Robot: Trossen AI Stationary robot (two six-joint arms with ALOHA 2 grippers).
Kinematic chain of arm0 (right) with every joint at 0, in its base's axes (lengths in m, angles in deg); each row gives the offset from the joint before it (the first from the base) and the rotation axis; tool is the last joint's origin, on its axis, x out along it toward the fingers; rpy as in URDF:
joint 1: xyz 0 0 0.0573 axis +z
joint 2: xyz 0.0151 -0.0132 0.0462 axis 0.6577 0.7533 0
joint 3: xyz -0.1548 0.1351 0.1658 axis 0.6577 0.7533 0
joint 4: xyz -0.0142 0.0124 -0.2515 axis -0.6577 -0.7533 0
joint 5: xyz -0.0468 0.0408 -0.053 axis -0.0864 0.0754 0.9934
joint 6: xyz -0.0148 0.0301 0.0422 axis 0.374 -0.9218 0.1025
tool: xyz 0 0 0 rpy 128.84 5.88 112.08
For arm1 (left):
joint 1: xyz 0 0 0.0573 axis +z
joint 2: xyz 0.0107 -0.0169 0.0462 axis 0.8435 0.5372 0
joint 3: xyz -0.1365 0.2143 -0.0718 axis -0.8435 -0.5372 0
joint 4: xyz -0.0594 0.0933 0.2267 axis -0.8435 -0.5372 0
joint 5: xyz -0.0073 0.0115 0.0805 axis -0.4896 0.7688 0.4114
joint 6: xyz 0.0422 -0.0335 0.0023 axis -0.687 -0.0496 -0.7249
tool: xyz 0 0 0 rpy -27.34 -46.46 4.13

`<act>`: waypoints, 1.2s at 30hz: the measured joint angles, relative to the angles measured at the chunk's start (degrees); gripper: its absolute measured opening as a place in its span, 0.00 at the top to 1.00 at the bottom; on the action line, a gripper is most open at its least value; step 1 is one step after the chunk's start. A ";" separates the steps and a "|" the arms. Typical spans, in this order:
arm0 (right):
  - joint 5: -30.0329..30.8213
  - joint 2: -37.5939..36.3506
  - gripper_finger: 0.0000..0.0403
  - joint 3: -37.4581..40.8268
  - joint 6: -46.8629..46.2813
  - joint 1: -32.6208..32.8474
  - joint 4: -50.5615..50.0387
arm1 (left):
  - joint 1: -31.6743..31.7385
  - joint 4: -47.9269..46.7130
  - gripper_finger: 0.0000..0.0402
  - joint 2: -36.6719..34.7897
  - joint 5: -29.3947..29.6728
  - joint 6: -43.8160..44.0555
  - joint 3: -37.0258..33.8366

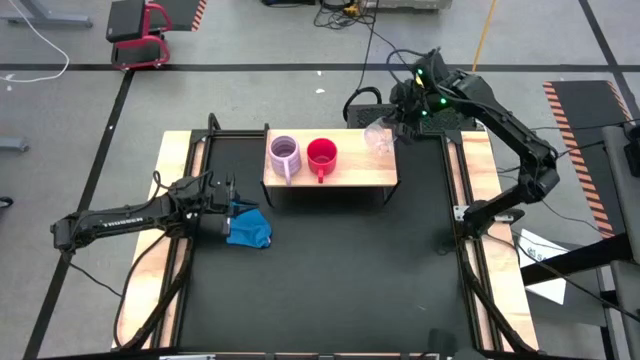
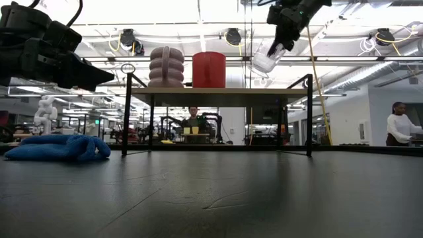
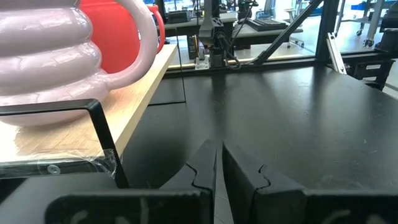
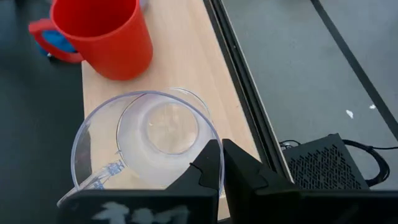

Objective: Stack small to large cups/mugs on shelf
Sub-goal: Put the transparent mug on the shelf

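Glass cup (image 4: 149,140) hangs from the right claw (image 4: 221,163), up in the air over the right end of the wooden shelf (image 1: 375,178). The claw's fingers are pressed tight on the cup's rim. Past the claw, further along the shelf, stand the red mug (image 1: 321,155) and then the lilac mug (image 1: 284,155).

The cup could slip — the pinch is only on a thin glass edge. It could also drop off the shelf's end, since it hangs close to that edge.

The cup is tipped, its mouth facing up toward the claw and its long way slanting down to the shelf. The left claw (image 3: 217,169) waits near the blue cloth (image 1: 248,226), almost shut — holding nothing.
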 joint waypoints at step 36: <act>14.98 11.77 1.00 -11.89 -6.03 8.84 -16.17 | 0.01 -1.60 0.92 0.02 0.00 -1.10 -0.02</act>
